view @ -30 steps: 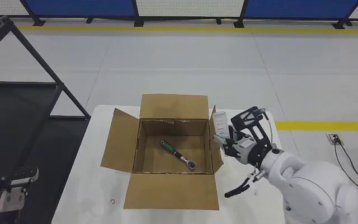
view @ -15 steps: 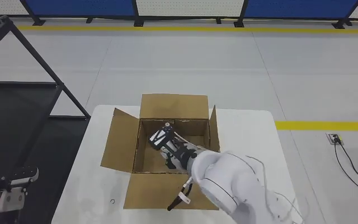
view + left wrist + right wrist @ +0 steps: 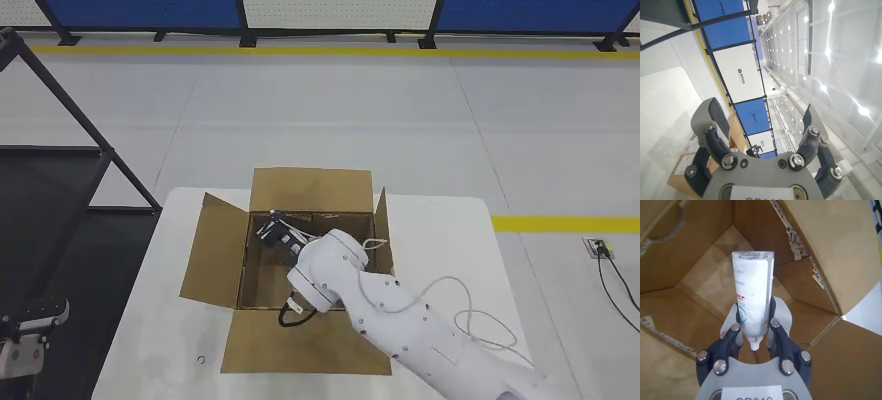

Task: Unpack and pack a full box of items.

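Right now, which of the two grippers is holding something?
The right gripper, shut on a white bottle inside the cardboard box; the left gripper is open and empty.

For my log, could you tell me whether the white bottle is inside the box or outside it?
Inside: the right gripper holds the bottle with the walls of the box all around it.

Matt corrugated cardboard box (image 3: 829, 237), glossy clear plastic bottle (image 3: 753, 285), smooth white table (image 3: 445, 228)

One box (image 3: 310, 190), one bottle (image 3: 751, 291), one table (image 3: 170, 330); two tools: left tool (image 3: 762, 108), right tool (image 3: 754, 306).
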### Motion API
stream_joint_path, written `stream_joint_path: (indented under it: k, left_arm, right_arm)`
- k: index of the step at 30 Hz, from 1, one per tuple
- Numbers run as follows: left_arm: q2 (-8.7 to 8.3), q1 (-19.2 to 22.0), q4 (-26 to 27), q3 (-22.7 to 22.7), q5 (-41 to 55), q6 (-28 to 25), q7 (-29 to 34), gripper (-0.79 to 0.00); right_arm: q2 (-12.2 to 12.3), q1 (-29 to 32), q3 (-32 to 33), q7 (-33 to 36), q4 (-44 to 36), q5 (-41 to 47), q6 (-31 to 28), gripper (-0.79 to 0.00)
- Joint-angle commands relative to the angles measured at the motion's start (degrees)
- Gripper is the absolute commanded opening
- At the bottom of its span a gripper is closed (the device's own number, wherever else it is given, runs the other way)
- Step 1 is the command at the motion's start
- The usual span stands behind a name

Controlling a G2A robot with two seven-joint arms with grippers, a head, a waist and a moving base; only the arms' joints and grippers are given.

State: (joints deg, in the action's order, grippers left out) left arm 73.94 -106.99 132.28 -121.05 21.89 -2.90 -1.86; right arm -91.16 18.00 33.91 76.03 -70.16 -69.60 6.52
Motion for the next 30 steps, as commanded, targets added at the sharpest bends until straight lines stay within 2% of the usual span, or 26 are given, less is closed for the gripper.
stream_joint_path:
  k: [1,10,17,18,19,21,29,30]
  left_arm:
    - [0.00,0.0,0.0,0.0,0.0,0.0,0.0,0.000]
    - [0.00,0.0,0.0,0.0,0.0,0.0,0.0,0.000]
    - [0.00,0.0,0.0,0.0,0.0,0.0,0.0,0.000]
    - [0.00,0.0,0.0,0.0,0.0,0.0,0.0,0.000]
    - [0.00,0.0,0.0,0.0,0.0,0.0,0.0,0.000]
    - [0.00,0.0,0.0,0.0,0.0,0.0,0.0,0.000]
    - [0.00,0.0,0.0,0.0,0.0,0.0,0.0,0.000]
    - [0.00,0.0,0.0,0.0,0.0,0.0,0.0,0.000]
  right_arm:
    - [-1.1,-1.8,-0.8,-0.1,5.3,0.7,0.2,-0.785]
    - [-5.8,-6.5,-3.1,-1.0,22.2,4.7,-0.9,-0.785]
    - [-9.1,-8.3,-4.0,-3.6,32.1,7.4,-2.3,-0.785]
    - [-9.5,-8.6,-4.1,-3.9,33.3,7.8,-2.4,-0.702]
    - [-10.0,-8.8,-4.1,-4.2,34.6,8.2,-2.4,-0.653]
    - [-10.8,-9.4,-4.1,-5.0,37.1,8.9,-2.7,-0.650]
    - [-13.6,-11.3,-4.0,-7.5,44.4,11.0,-4.6,-0.505]
    - [-13.9,-11.5,-3.9,-7.8,44.9,11.1,-4.7,-0.505]
